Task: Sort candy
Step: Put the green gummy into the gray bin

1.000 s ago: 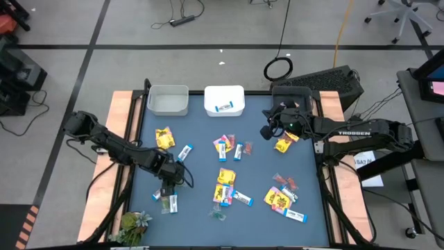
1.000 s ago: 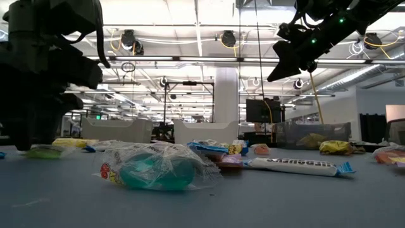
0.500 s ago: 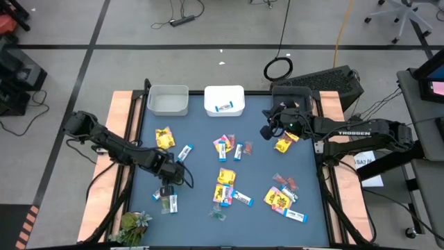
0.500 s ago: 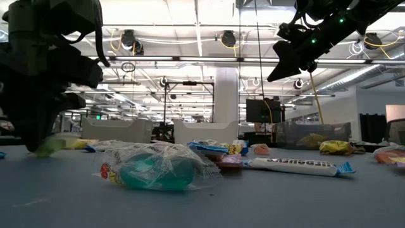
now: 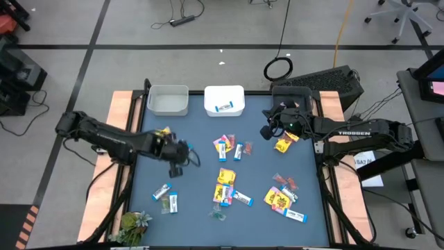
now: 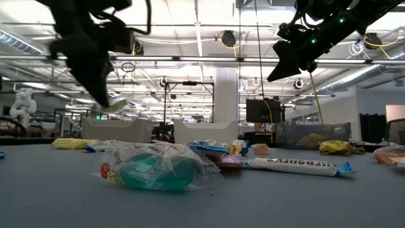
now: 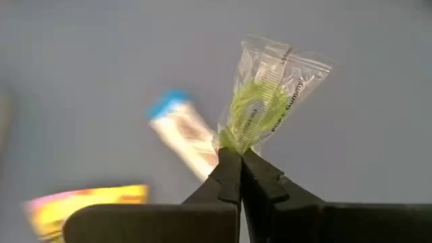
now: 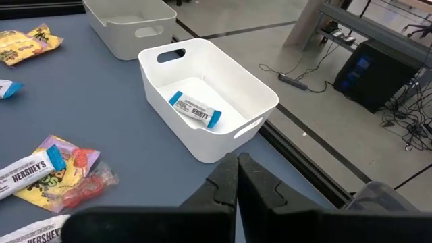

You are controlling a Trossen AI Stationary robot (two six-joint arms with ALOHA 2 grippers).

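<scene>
Seen from above: left claw [image 5: 177, 154] raised over table [image 5: 257, 173], right claw [image 5: 266, 131] clenched empty beside white bin [image 5: 224, 101]. Left wrist: clamped on clear-greenish candy [image 7: 260, 101], lifted off the table. Low: candy dangling.

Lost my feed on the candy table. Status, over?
Left gripper shut on green candy, lifted clear of table. Right gripper shut, empty, waiting by the white bin. One bar binned. Nothing in the way.
</scene>
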